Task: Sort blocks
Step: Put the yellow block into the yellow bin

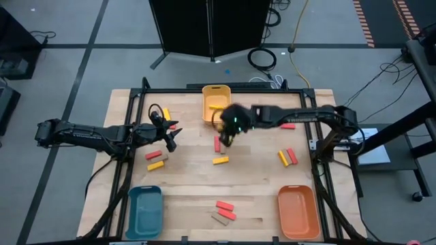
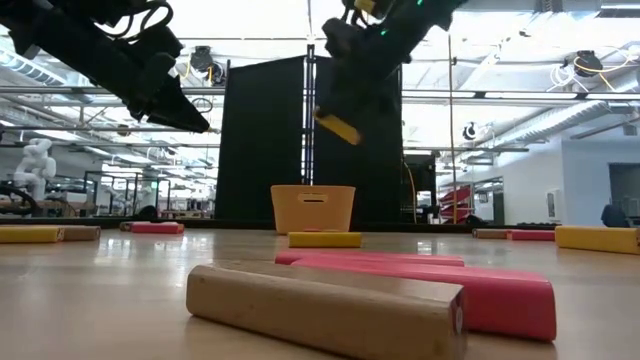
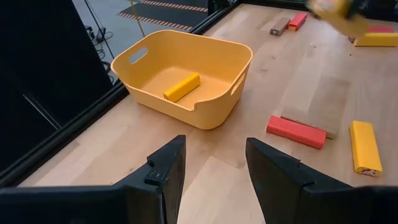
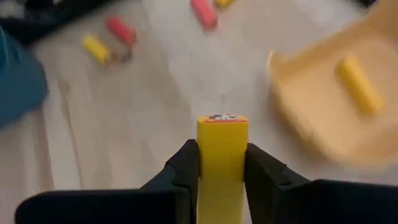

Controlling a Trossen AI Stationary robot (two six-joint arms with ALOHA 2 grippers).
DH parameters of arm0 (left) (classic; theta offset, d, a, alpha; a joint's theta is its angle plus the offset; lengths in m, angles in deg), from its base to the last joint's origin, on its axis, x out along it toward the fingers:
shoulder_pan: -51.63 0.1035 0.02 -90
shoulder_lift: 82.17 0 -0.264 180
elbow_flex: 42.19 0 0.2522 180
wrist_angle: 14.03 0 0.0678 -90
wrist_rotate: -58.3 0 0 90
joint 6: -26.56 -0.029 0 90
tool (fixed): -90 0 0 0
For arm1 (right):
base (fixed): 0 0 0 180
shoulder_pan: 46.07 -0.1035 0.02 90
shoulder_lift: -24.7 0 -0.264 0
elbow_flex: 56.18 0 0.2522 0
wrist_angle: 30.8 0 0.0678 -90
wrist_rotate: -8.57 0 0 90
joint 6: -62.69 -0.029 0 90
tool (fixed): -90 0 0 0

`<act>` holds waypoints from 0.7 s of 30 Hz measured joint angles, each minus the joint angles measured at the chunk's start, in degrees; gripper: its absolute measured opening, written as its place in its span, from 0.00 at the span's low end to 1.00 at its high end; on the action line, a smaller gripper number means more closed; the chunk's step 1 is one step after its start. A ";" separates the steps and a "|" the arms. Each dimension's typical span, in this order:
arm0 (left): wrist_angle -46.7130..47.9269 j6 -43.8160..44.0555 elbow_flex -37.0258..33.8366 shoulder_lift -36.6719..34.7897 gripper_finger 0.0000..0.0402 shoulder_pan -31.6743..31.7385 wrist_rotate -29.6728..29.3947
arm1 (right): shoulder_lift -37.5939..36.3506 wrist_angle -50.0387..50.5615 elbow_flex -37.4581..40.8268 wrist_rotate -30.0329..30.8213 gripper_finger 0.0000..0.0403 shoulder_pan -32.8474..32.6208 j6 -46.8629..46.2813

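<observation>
Over the table's middle, just in front of the yellow tray (image 1: 216, 102), my right gripper (image 1: 230, 133) hangs high, shut on a yellow block (image 4: 222, 155). In the low view this block (image 2: 338, 127) is well above the table. Another yellow block (image 3: 181, 87) lies flat inside the yellow tray (image 3: 186, 74). My left gripper (image 1: 167, 133) hovers over the left half of the table, open, with nothing between its fingers (image 3: 168, 168). Red, yellow and tan blocks lie scattered flat on the wood, such as a red one (image 1: 218, 143) and a yellow one (image 1: 221, 160). My right gripper pinches the yellow block by its two long sides (image 4: 202, 163) between both fingers (image 4: 186, 168). The fingers run along the block, whose free end (image 4: 222, 118) juts out past the fingertips. They slant downward, and the block is tilted and lifted clear of the table.
A teal tray (image 1: 145, 211) sits at the near left corner and an orange tray (image 1: 298, 212) at the near right. Red and tan blocks (image 1: 223, 212) lie near the front edge, yellow and red ones (image 1: 287, 157) at the right, more (image 1: 155, 160) under my left arm.
</observation>
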 joint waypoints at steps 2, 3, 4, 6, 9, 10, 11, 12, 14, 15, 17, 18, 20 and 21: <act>-0.01 0.40 0.00 0.00 0.41 0.00 0.00 | 0.96 -3.63 0.00 -2.85 0.16 3.29 1.29; 0.00 0.56 0.00 0.00 0.41 0.00 0.00 | 1.56 -5.59 0.00 -4.32 0.16 4.82 1.55; 0.01 0.97 0.00 0.01 0.41 0.00 0.00 | 2.16 -7.22 0.00 -5.51 0.16 6.39 1.67; -0.01 1.09 0.00 0.00 0.41 0.00 0.00 | 3.18 -10.26 -0.02 -7.64 0.16 9.33 1.67; -0.01 1.11 0.00 -0.01 0.41 0.00 0.00 | 5.13 -10.70 -1.79 -9.42 0.16 13.20 2.70; -0.01 1.20 0.00 0.01 0.41 0.00 -0.02 | 5.82 -10.02 -2.86 -9.47 0.16 14.26 3.28; -0.01 1.39 0.00 0.01 0.41 0.00 0.00 | 6.53 -8.79 -3.96 -9.48 0.16 15.15 3.96; -0.03 1.48 0.00 -0.01 0.41 0.00 -0.02 | 7.36 -7.25 -5.47 -9.48 0.16 15.98 4.74; -0.01 1.49 0.00 -0.01 0.41 0.00 -0.02 | 9.01 -4.39 -8.79 -9.37 0.16 17.26 6.38; -0.02 1.49 0.00 0.00 0.41 0.00 -0.02 | 10.00 -2.71 -10.52 -9.38 0.16 17.75 7.13; -0.01 1.47 0.00 0.00 0.41 0.00 -0.03 | 12.45 1.57 -14.49 -9.31 0.16 18.65 8.31; -0.02 1.46 0.00 0.01 0.41 0.00 -0.08 | 13.84 3.87 -16.56 -9.27 0.16 18.92 9.02; -0.02 1.29 0.00 0.00 0.41 0.01 -0.29 | 16.88 8.27 -20.95 -9.13 0.16 19.37 10.57; -0.01 1.16 0.00 0.01 0.41 0.02 -0.33 | 18.45 10.42 -23.01 -8.91 0.16 19.50 11.33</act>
